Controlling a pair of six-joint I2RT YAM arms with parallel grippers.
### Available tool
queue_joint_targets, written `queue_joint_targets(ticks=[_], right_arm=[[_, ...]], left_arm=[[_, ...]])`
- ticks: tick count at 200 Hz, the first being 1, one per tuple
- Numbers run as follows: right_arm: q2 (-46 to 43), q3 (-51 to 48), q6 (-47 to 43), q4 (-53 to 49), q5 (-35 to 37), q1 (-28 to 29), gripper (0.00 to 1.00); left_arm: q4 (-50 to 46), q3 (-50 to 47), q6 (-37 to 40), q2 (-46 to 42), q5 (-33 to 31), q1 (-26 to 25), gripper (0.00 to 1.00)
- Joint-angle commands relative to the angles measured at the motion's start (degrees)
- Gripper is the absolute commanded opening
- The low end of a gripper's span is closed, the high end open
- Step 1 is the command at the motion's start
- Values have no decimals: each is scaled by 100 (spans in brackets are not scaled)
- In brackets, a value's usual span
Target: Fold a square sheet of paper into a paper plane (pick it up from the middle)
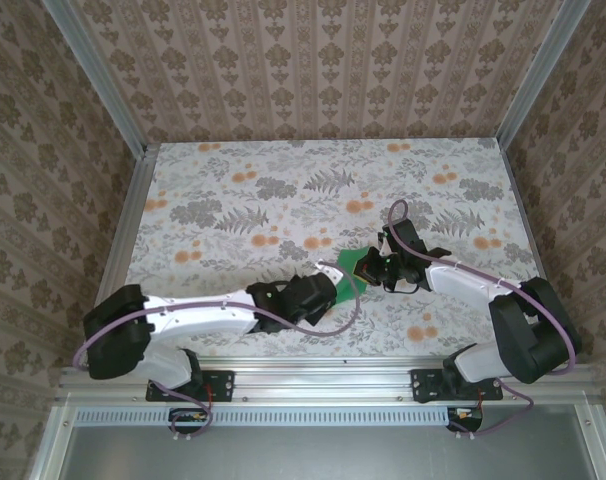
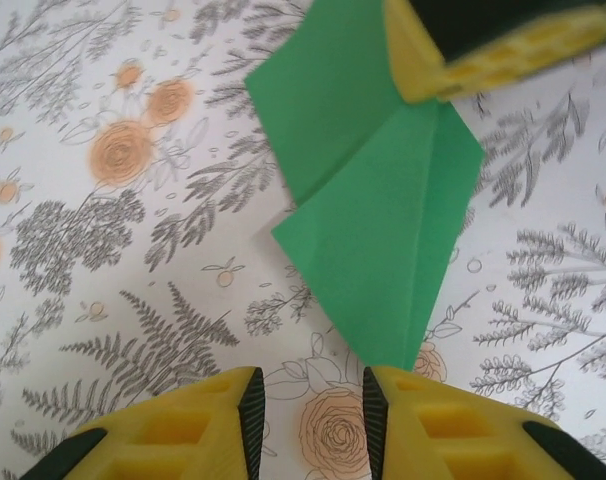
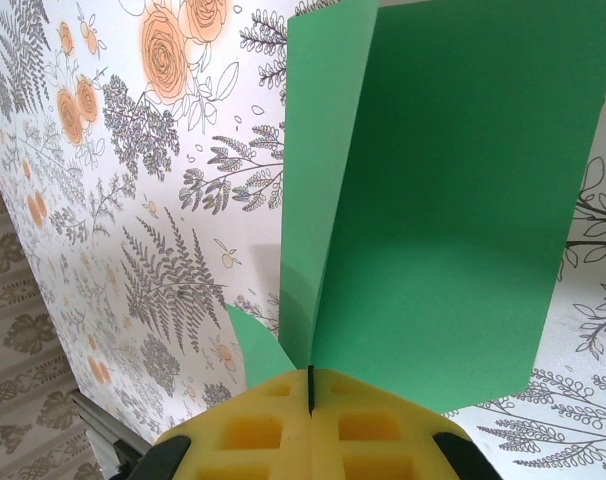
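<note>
Top view: both arms meet at mid-desk (image 1: 283, 200), with the folded green paper (image 1: 355, 265) between the left tool (image 1: 343, 285) and right tool (image 1: 378, 272); the grip is too small to read there. Right wrist view: right tool (image 3: 310, 385) is pressed together on the paper's (image 3: 453, 200) crease, two flaps fanning away from it. Left wrist view: left tool (image 2: 310, 400) fingers are apart, nothing between them. The paper (image 2: 373, 200) is a pointed kite shape, its tip just ahead of the gap, with the right tool's yellow finger on its far end.

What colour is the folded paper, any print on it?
Plain bright green, no print. The paper shows best in the right wrist view.
</note>
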Motion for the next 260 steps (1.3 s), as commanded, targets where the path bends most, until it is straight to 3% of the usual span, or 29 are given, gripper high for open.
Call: queue_joint_targets(ticks=[1, 32, 83, 139, 182, 198, 260], right_arm=[[-2, 58, 17, -38, -76, -8, 1], [29, 65, 6, -6, -110, -16, 1], [31, 66, 17, 12, -138, -28, 1], [6, 67, -5, -40, -131, -34, 1], [0, 31, 6, -32, -155, -29, 1], [-3, 30, -1, -44, -151, -28, 2], [-10, 39, -33, -71, -183, -33, 2]], left_arm=[[-44, 309, 742, 342, 179, -20, 40], [612, 190, 870, 590, 200, -68, 50], [980, 314, 1109, 1228, -115, -77, 51], [1287, 337, 1010, 1370, -358, -77, 43], [1291, 356, 1001, 1394, -319, -77, 35], [1340, 344, 984, 1399, -324, -69, 27], [1389, 341, 949, 1412, -245, 19, 18]])
